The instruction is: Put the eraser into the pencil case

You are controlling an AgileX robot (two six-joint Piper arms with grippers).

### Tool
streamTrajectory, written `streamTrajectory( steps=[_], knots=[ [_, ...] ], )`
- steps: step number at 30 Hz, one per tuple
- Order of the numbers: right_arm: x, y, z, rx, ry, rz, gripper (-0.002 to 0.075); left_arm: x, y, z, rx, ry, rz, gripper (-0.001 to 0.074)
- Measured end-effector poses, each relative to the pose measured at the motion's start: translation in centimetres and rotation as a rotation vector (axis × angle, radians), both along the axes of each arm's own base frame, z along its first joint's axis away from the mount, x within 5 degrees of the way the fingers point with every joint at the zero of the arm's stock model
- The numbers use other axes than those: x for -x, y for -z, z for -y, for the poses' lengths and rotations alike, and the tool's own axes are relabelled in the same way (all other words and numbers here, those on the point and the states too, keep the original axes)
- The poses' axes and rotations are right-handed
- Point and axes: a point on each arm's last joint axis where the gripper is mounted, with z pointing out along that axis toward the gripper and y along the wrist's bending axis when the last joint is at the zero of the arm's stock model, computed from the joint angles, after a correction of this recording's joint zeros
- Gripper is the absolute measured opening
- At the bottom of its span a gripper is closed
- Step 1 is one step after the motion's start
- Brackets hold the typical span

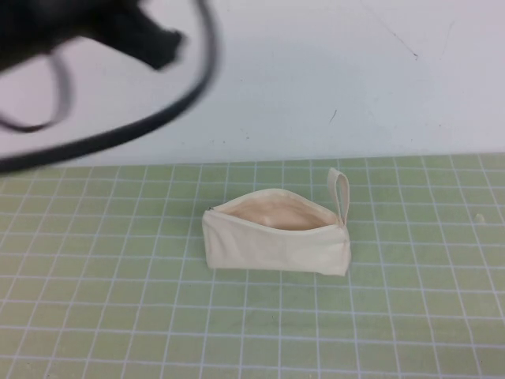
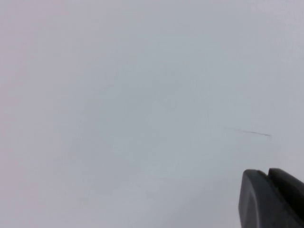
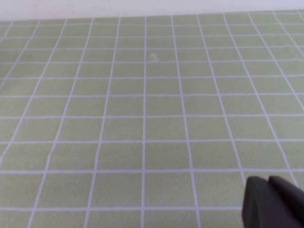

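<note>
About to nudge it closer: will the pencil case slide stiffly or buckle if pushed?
The pencil case looks like soft fabric standing on its edge with its mouth sagging open, so it would probably buckle or tip rather than slide. Its loop strap likely flops. The left gripper and right gripper are both away from it.

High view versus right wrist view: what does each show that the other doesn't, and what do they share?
Only the high view shows the pencil case, unzipped with its peach lining exposed and loop strap standing up at its right end, plus the blurred left arm raised at the far left. Only the right wrist view shows the right gripper, over bare mat. Both share the green grid mat and the white surface beyond. Neither shows the eraser.
</note>
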Motion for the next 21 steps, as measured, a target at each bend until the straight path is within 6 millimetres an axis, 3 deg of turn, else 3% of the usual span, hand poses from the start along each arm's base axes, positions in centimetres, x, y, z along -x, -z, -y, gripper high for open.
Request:
streamTrajectory(
  steps=[2,3,5,11,21],
  knots=[
    [0.0,0.0,0.0,0.0,0.0,0.0,-0.0001,2.4,-1.2,-2.1,0.003,-0.048,0.059,0.0001],
    [0.0,0.0,0.0,0.0,0.0,0.0,-0.0001,4.5,-1.4,-4.1,0.049,-0.104,0.068,0.0],
    [0.0,0.0,0.0,0.0,0.0,0.0,-0.0001,6.0,-0.8,-5.5,0.083,-0.146,0.053,0.0],
    [0.0,0.0,0.0,0.0,0.0,0.0,-0.0001,10.0,4.3,-8.0,0.171,-0.232,-0.073,0.0],
    [0.0,0.0,0.0,0.0,0.0,0.0,-0.0001,17.3,12.9,-9.0,0.175,-0.221,-0.094,0.0]
  ],
)
